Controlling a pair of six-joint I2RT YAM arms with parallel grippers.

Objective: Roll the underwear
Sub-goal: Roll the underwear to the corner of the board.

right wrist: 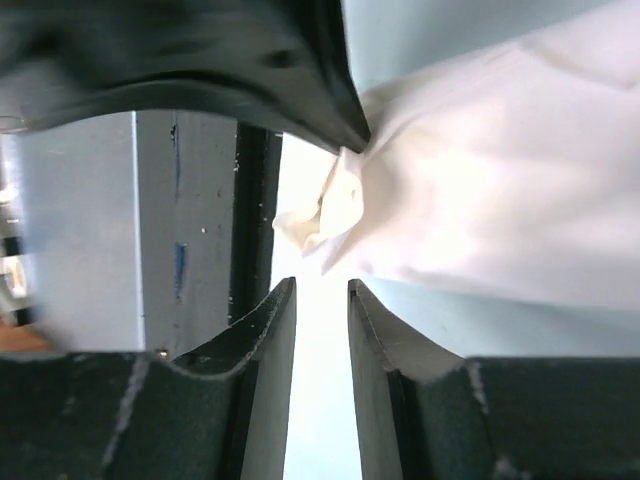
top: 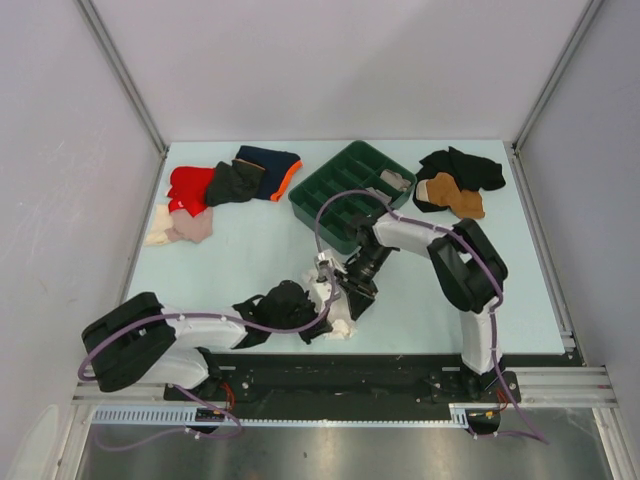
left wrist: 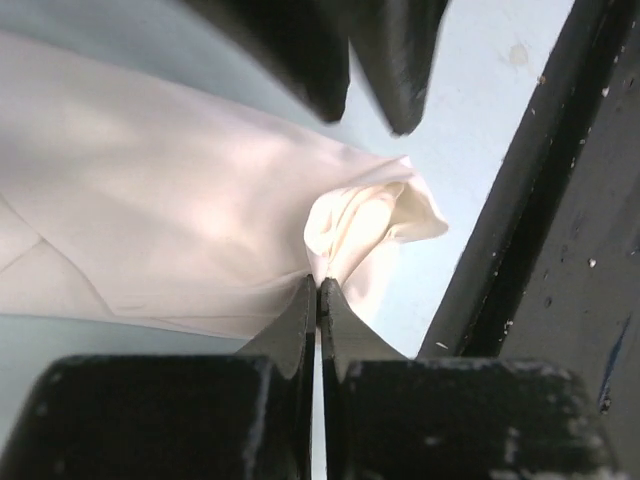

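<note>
The white underwear (top: 341, 326) lies partly spread near the table's front edge. It fills the left wrist view (left wrist: 180, 200) and shows in the right wrist view (right wrist: 500, 200). My left gripper (top: 326, 300) (left wrist: 318, 286) is shut on a bunched edge of the underwear beside a small crumpled fold (left wrist: 365, 215). My right gripper (top: 347, 290) (right wrist: 322, 290) is open and empty, its tips a little short of that same crumpled corner (right wrist: 325, 215). The right gripper's fingers (left wrist: 400, 60) face the left gripper from across the cloth.
A green compartment tray (top: 320, 172) stands at the back centre. Red, dark, navy-orange and pink-beige clothes (top: 215, 185) lie back left. Black and tan-brown garments (top: 455, 185) lie back right. The black front rail (left wrist: 545, 250) runs just beside the underwear.
</note>
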